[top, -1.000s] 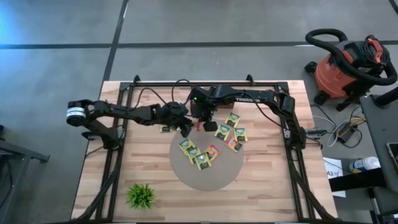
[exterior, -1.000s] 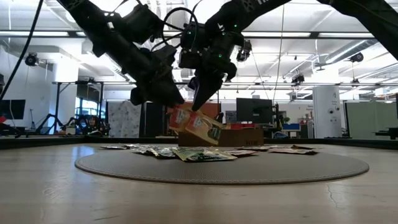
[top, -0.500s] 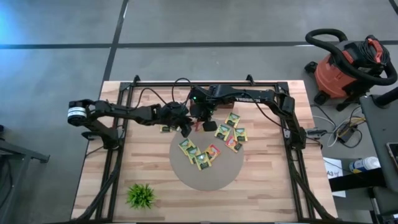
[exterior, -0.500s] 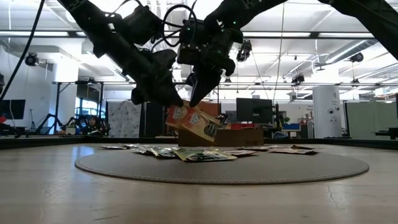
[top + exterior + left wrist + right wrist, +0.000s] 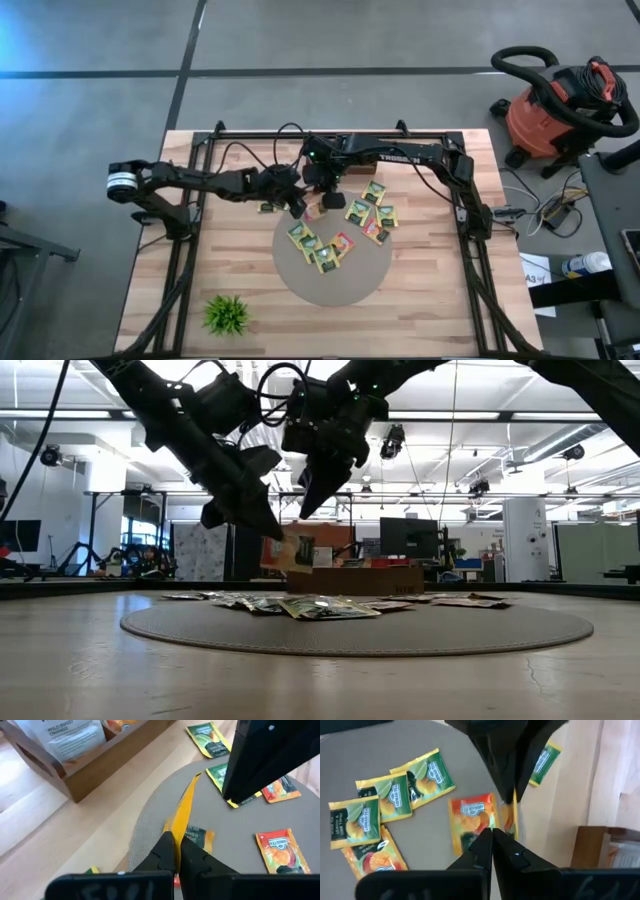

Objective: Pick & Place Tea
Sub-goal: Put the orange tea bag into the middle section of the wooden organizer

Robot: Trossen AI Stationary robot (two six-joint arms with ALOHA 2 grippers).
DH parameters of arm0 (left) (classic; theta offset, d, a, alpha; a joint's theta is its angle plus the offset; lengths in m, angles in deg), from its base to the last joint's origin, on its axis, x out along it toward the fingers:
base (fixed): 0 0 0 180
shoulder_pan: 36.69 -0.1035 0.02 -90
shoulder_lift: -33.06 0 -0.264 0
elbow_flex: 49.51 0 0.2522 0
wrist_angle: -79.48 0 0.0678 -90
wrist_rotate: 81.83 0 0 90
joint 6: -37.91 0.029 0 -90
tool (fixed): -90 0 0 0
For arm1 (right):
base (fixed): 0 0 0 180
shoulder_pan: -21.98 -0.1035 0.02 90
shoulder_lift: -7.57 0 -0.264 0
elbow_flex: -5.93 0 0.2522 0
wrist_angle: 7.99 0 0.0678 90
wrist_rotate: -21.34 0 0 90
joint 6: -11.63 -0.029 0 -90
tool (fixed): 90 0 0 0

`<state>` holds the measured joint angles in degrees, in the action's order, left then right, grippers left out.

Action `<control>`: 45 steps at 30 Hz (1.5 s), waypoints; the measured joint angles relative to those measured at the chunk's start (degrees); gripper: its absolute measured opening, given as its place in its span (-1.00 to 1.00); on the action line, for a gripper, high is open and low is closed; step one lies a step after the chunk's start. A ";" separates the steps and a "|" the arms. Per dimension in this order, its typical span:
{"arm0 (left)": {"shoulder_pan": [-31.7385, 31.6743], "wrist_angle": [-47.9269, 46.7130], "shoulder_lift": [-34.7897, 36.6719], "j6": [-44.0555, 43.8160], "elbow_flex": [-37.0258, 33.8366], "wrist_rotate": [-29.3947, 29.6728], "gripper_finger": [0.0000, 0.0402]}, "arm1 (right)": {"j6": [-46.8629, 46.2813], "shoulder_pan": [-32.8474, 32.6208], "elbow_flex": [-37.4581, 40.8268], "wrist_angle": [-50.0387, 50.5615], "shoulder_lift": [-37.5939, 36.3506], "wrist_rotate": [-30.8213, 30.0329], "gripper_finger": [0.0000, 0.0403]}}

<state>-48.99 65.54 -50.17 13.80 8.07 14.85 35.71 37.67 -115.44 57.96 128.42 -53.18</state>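
Here the left gripper [image 5: 298, 209] hangs over the 11 o'clock rim of the round grey mat [image 5: 350, 292], raised clear of the surface. Its fingers are pressed tight on a single yellow tea sachet [image 5: 183, 814]. The left wrist view shows this held sachet edge-on, rising from between the two dark fingertips. In the low view it hangs as a small tilted square [image 5: 291, 550] below the left gripper [image 5: 268, 528], well above the mat [image 5: 500, 628].

The right gripper [image 5: 324, 190] sits at about 12 o'clock of the mat, just beside the left one and higher than it in the low view [image 5: 306, 503]. Its fingertips [image 5: 492, 836] are drawn together to a thin seam, and nothing shows between them. The right wrist view looks past them to the left arm's fingers with the yellow sachet [image 5: 515, 817] pinched between them.

The loose sachets [image 5: 300, 236] lie flat on the mat, mostly green and yellow with a few orange-red ones. One cluster runs from the centre toward 9 o'clock. A second group [image 5: 380, 213] lies at the 1 to 2 o'clock rim and just beyond it. One more sachet [image 5: 265, 207] lies on the bare wooden table [image 5: 450, 300] at 10 o'clock, off the mat.

A wooden box [image 5: 75, 775] holding tea packets stands just beyond the mat's far rim. A small green plant [image 5: 228, 313] stands on the table at 8 o'clock, well apart from the mat.
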 joint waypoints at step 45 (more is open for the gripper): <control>10.22 32.76 16.80 -10.57 -15.87 15.45 -1.00 | -4.63 4.06 2.47 -11.31 -8.62 13.71 -0.24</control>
<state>-38.77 98.29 -33.37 3.24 -7.81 30.30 31.07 41.73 -112.97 46.64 119.81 -39.47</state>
